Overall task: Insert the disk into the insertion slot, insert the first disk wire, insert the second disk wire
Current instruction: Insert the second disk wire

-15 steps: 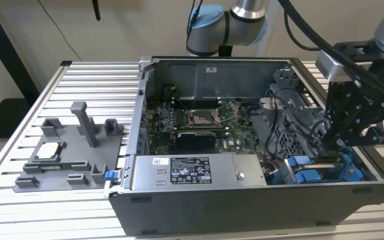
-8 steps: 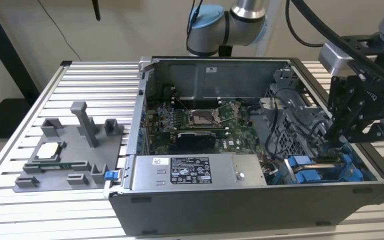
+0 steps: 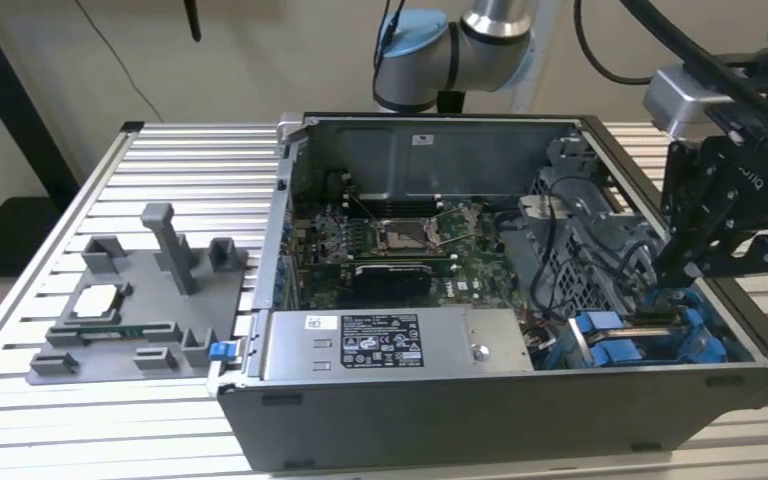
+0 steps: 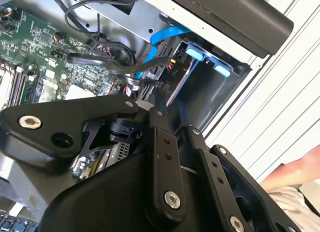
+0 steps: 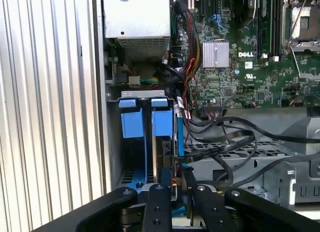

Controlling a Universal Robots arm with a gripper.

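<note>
At lower right of the exterior view the gripper (image 3: 660,283) reaches into the insertion slot (image 3: 651,340), where the disk (image 5: 163,157) already sits; wire-plugging seems in hand; whether the claw grasps anything, I cannot tell.

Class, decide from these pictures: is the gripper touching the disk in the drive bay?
Cannot tell. In the first wrist view the gripper reaches down right at the disk standing in the insertion slot, but the linkage hides the fingertips, so neither contact nor gap shows.
</note>
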